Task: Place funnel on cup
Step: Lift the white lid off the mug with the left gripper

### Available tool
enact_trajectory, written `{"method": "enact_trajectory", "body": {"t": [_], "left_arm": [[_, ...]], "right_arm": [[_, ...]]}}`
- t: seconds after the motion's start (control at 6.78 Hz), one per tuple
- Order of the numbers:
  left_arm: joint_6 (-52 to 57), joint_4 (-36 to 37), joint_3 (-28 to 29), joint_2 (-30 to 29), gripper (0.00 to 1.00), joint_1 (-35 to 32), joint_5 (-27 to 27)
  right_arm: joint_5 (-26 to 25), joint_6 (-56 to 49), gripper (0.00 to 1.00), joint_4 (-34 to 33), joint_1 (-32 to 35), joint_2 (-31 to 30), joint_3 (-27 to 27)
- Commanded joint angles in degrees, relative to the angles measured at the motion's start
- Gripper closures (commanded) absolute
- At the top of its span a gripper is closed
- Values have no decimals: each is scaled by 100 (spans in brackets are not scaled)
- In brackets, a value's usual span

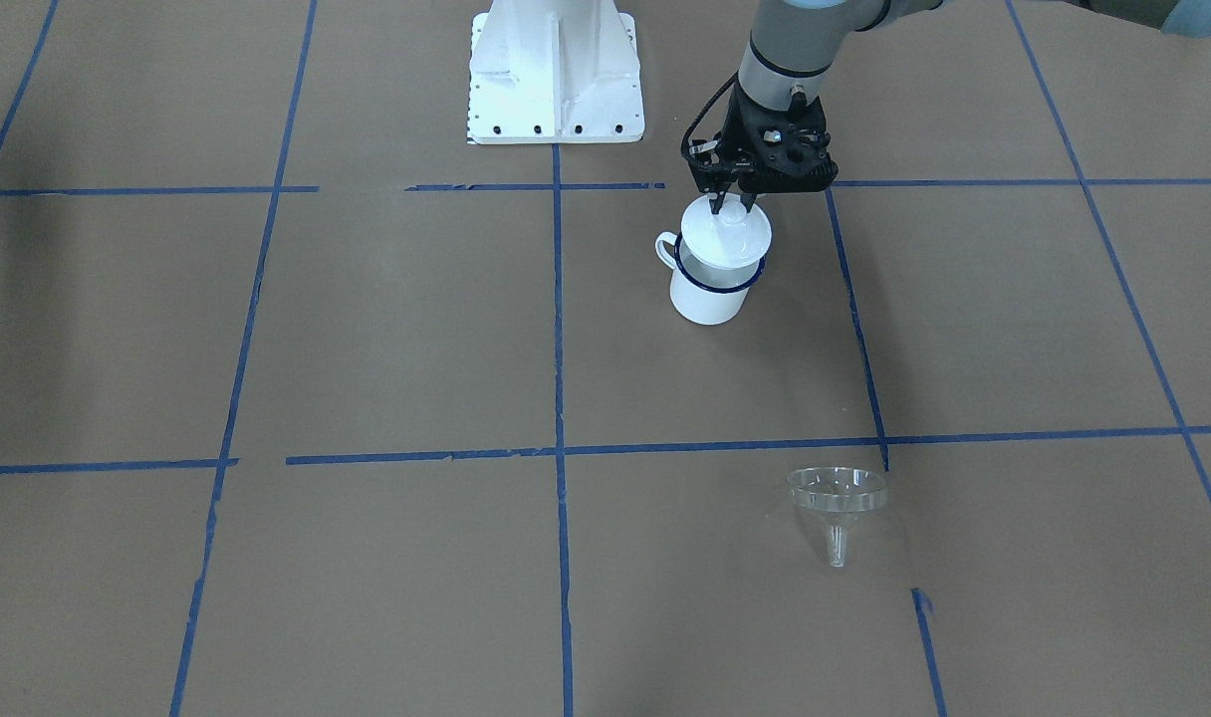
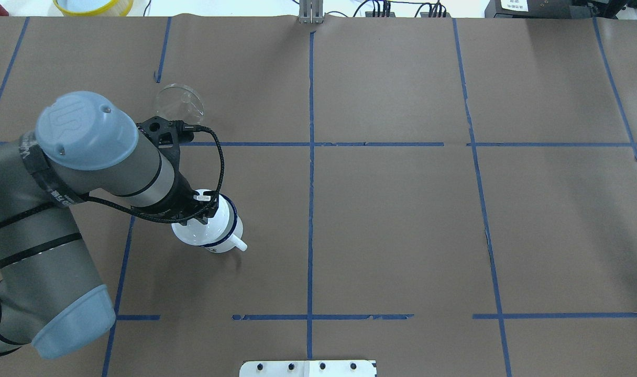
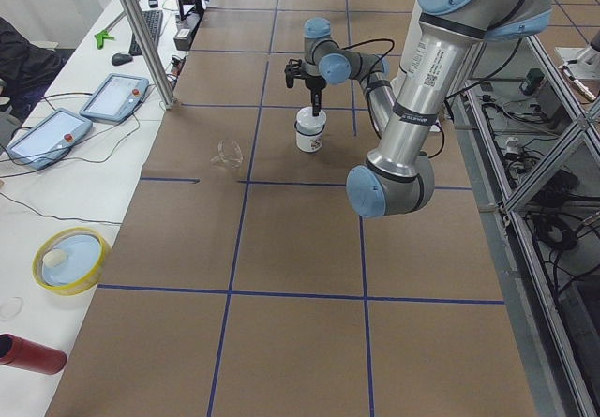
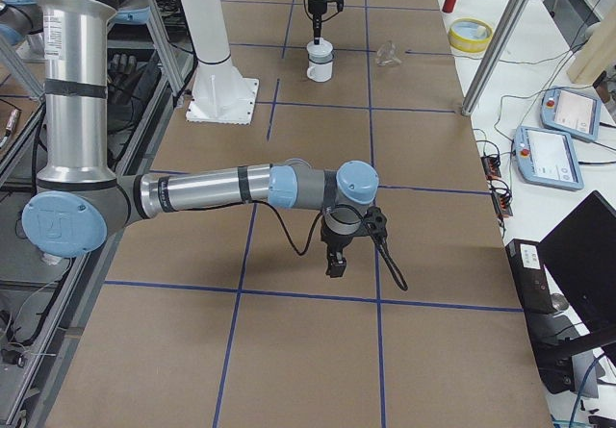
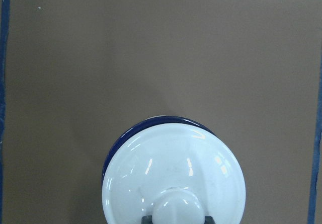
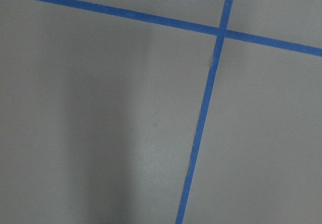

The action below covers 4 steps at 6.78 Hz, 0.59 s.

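The cup (image 1: 710, 294) is a white mug with a dark blue rim and stands upright left of the table's middle line in the overhead view (image 2: 221, 233). A round white knobbed lid (image 1: 727, 231) lies on or just above its mouth; I cannot tell whether they touch. My left gripper (image 1: 733, 204) is shut on the lid's knob (image 5: 178, 209). The clear funnel (image 1: 837, 498) (image 2: 179, 102) lies apart on the table, on its side, beyond the cup. My right gripper (image 4: 337, 266) hangs over bare table far from both; I cannot tell its state.
The white robot base (image 1: 556, 80) stands at the table's near edge. A yellow bowl (image 3: 67, 260), a red bottle (image 3: 33, 353) and tablets (image 3: 114, 96) lie on the side bench off the brown table. Blue tape lines grid the surface.
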Motion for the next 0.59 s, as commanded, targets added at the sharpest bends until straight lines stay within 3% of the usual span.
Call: {"method": "enact_trajectory", "body": {"t": [0.0,0.44], "left_arm": [[113,464,-408,32,100,-638,-7],[1368,439,-812,811,100,-845,19]], "right_arm": [[0,-4,0,0,0,9,4],[0,-4,0,-9,0,0,-5]]}}
